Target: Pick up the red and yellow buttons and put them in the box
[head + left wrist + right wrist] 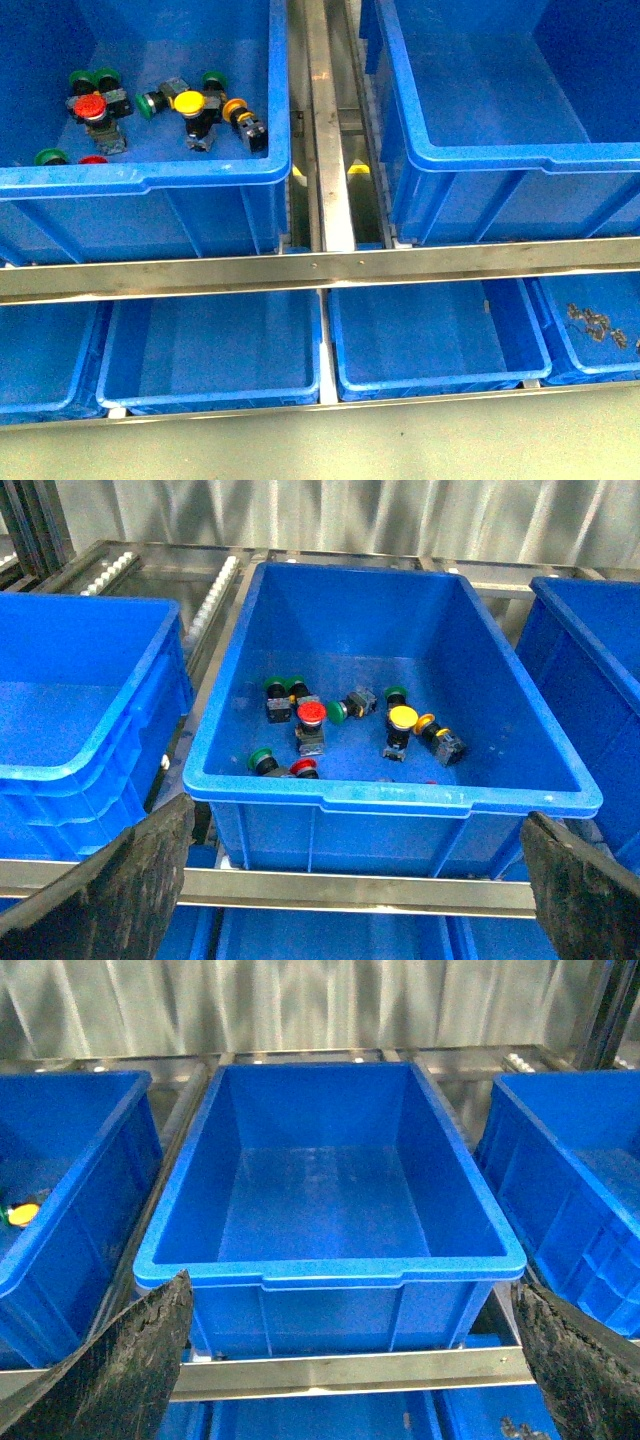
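Note:
Red and yellow buttons lie among green ones on the floor of a plain-fronted blue crate. One red button sits mid-left. A second red cap is by the near wall. A yellow button lies right of centre, beside a smaller yellow-orange one. Ridged-front blue crates stand at the far left and far right; I cannot tell which is the box. My left gripper hangs open before the button crate. My right gripper is open before an empty plain crate.
Green-capped switches are mixed in with the others. A steel rail crosses in front of the crates, and a steel divider runs between them. Shallower blue bins sit below; the far right one holds small metal parts.

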You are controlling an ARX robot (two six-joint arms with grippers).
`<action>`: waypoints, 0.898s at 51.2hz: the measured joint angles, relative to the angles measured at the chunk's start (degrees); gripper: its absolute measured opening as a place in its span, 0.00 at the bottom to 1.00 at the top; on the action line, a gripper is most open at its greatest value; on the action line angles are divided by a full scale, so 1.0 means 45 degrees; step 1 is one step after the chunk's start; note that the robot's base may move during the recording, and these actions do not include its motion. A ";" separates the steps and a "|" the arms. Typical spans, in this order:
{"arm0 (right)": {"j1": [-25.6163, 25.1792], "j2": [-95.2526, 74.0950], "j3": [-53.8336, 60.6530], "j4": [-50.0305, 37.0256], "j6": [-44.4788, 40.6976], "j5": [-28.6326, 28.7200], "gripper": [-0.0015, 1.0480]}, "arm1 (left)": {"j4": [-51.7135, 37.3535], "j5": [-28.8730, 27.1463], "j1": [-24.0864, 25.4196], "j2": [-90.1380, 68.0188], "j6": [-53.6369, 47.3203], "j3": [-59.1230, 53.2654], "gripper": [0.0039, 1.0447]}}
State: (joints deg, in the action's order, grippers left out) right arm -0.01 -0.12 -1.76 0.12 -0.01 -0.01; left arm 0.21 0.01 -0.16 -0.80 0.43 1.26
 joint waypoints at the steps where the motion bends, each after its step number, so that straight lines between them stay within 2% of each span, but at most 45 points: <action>1: 0.0000 0.0000 0.0000 0.0000 0.0000 0.0000 0.93 | 0.0000 0.0000 0.0000 0.0000 0.0000 0.0000 0.92; 46: 0.0000 0.0000 0.0000 0.0000 0.0000 0.0000 0.93 | 0.0000 0.0000 0.0000 0.0000 0.0000 0.0000 0.92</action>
State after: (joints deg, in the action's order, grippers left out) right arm -0.01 -0.12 -1.76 0.12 -0.01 -0.01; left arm 0.21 0.01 -0.16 -0.80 0.43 1.26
